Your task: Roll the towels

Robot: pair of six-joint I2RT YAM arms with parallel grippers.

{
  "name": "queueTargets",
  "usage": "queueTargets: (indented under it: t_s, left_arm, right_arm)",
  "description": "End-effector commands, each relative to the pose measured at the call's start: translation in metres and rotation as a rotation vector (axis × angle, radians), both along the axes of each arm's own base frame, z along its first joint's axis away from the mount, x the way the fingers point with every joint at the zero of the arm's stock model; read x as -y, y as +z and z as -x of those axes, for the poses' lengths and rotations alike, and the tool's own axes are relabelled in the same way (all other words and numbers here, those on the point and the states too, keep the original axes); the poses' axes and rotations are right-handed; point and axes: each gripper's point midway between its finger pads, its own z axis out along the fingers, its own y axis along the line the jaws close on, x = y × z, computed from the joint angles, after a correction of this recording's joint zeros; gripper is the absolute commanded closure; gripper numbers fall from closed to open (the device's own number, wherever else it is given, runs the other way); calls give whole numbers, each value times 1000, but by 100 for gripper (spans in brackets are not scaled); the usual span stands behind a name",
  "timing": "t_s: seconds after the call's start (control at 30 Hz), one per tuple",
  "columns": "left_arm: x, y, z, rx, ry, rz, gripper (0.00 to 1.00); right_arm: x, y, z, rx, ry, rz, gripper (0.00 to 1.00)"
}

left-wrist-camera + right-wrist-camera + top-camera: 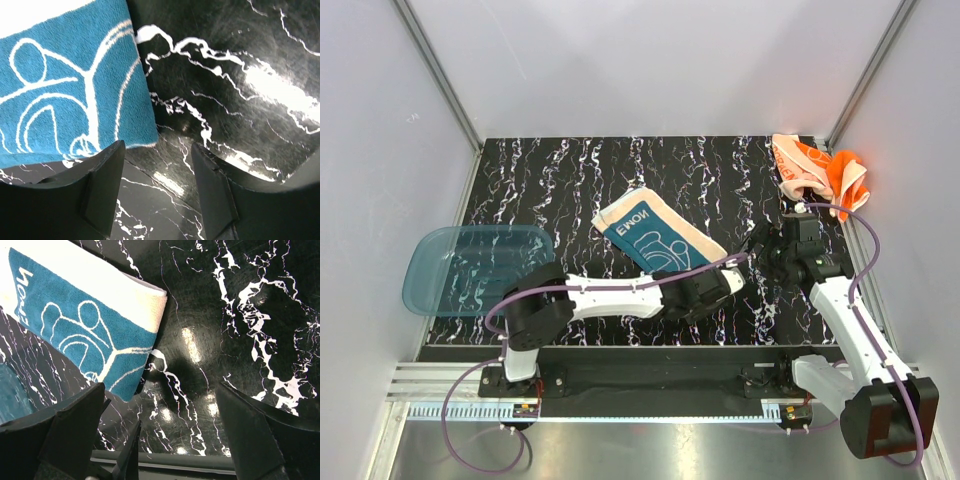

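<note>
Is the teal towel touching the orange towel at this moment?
Apart. The top external view shows the teal towel lying mid-table and the orange towel bunched in the far right corner, with a stretch of black table between them.

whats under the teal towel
The black marbled table and my left arm show around the teal towel, which lies flat, cream reverse at its edge. Whatever lies directly beneath is covered.

You're looking at a glossy black tabletop (570,170) veined with white like marble, which throws back bright patches of glare (192,342). Plain pale walls (650,60) close it in at 9, 12 and 3 o'clock, with 2 slanting metal posts (438,75) in the far corners. A metal rail (650,410) runs along the 6 o'clock edge.
</note>
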Motion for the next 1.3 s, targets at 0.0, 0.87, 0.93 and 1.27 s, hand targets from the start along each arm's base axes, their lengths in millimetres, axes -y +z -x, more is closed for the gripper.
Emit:
queueTargets:
  t_s: [0.0,0.87,0.93,1.27]
  left_arm:
    - [12,7,-17,32,11,25,39]
    - [-10,-37,-12,-183,62,60,100]
    - [-9,-26,-11,-216,64,111,100]
    - [-3,20,-9,-460,92,374,100]
  right_arm:
    - [-3,6,-6,35,5,-13,0]
    - [-6,-4,-6,14,5,-35,0]
    - [-11,-2,-7,17,14,-59,0]
    - [-64,8,-23,46,202,-315,9]
